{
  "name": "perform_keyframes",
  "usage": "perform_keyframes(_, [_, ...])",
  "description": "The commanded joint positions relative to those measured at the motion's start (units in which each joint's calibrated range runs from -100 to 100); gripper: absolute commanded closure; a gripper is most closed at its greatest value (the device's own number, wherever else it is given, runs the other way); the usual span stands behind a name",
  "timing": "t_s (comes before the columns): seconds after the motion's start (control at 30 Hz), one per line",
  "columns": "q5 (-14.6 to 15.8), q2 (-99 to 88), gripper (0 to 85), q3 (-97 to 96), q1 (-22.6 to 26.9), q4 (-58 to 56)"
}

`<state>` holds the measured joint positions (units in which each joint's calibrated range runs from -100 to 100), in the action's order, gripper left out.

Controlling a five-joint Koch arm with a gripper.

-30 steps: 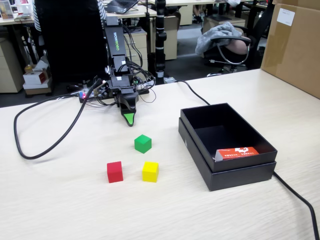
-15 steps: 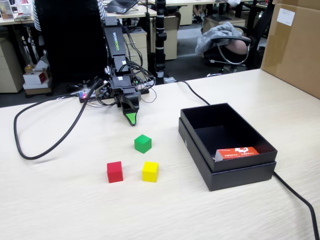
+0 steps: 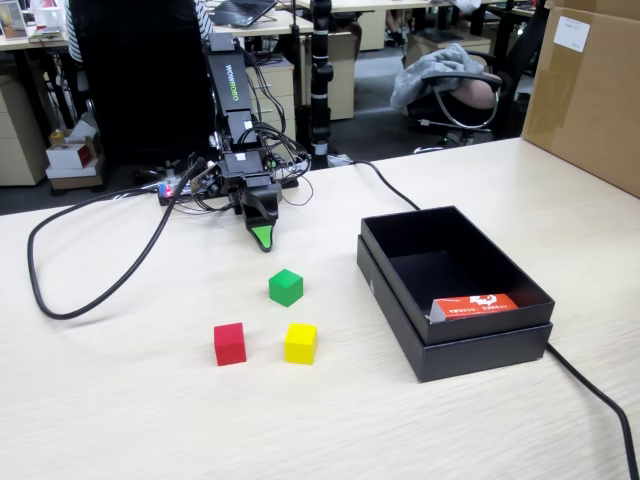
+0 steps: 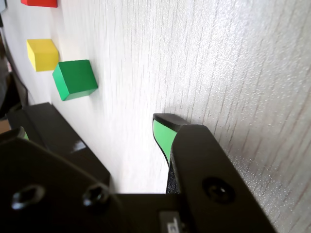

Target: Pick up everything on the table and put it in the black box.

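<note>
Nearest my fixed camera sat the red cube [image 3: 229, 343] and the yellow cube [image 3: 300, 342], side by side on the counter [image 3: 120, 400], with the green cube [image 3: 285, 286] just behind them. All three lay apart from one another, untouched. To their right in that view stood the black box [image 3: 450, 290], its tray holding only a flat orange-red and white carton [image 3: 475, 304] against the near wall; none of the cubes was inside.

My claw [image 3: 262, 238] hung tip-down close to the counter, just beyond the green cube, gripping nothing. From the wrist camera I saw one green-padded finger [image 4: 163, 136] and dark bulk on the other side; whether the jaws stood apart or closed, I could not tell.

So I judged the job barely begun: no cube boxed, three left to collect. The green one, being nearest the claw, looked the likeliest first pick. A black cable [image 3: 90, 260] looped across the counter's left side.
</note>
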<state>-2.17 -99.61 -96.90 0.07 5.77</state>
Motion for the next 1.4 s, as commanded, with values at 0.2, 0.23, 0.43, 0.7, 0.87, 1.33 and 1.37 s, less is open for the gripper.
perform_keyframes(0.2, [0.05, 0.07, 35.8, -1.02, 0.0, -1.92])
perform_keyframes(0.23, [0.05, 0.07, 35.8, -1.02, 0.0, -1.92])
perform_keyframes(0.43, [0.05, 0.07, 35.8, -1.02, 0.0, -1.92])
perform_keyframes(0.7, [-0.1, 0.07, 35.8, -1.02, 0.15, -1.92])
perform_keyframes(0.87, [-0.2, 0.07, 35.8, -1.11, 0.24, -1.92])
perform_keyframes(1.33, [-0.15, 0.07, 38.2, -0.84, 0.2, -1.92])
perform_keyframes(1.37, [-0.15, 0.19, 38.0, -0.93, 0.15, -1.92])
